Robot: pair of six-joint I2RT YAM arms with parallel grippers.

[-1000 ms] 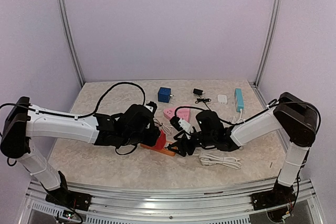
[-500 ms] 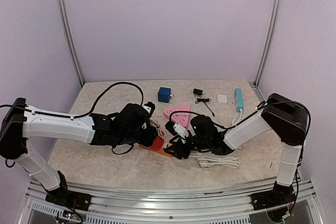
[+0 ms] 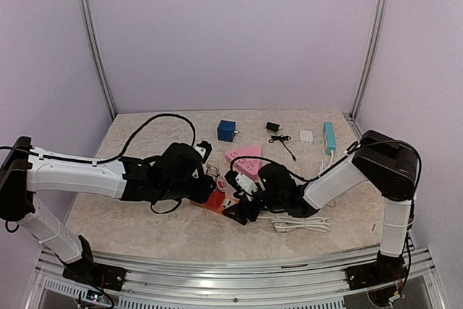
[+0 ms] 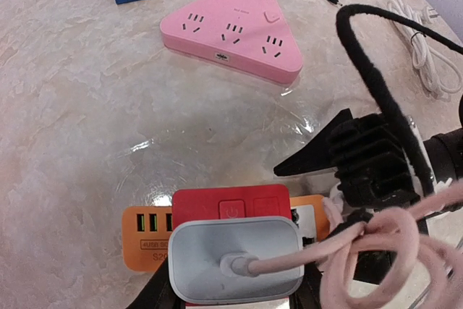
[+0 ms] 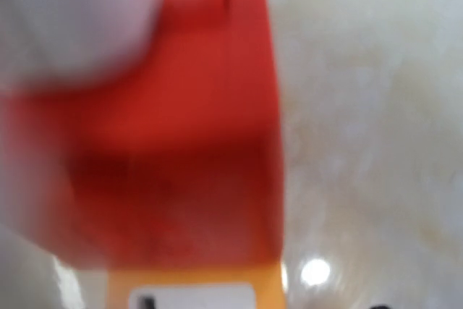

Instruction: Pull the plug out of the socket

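Observation:
A red socket block point(image 4: 231, 204) on an orange base point(image 4: 141, 240) lies mid-table point(image 3: 219, 199). A grey-white plug point(image 4: 235, 262) with a pink cable point(image 4: 391, 244) sits in its near face. My left gripper point(image 3: 206, 187) is shut on the plug, its dark fingers point(image 4: 153, 293) flanking it. My right gripper point(image 3: 237, 206) stands open at the base's right end, one black finger point(image 4: 311, 158) pointing left past it. The right wrist view is a blur of red socket point(image 5: 181, 142), orange base point(image 5: 195, 284) and plug point(image 5: 72, 12); its own fingers do not show.
Behind the socket lies a pink triangular power strip point(image 3: 244, 155). Further back are a blue cube adapter point(image 3: 227, 130), a small black adapter point(image 3: 273, 127), a white charger point(image 3: 307, 137) and a teal strip point(image 3: 329, 137). A coiled white cable point(image 3: 300, 222) lies under the right arm.
The right gripper has slid left up to the socket's right end and its jaws have widened. The left arm, with plug and socket, has shifted slightly left.

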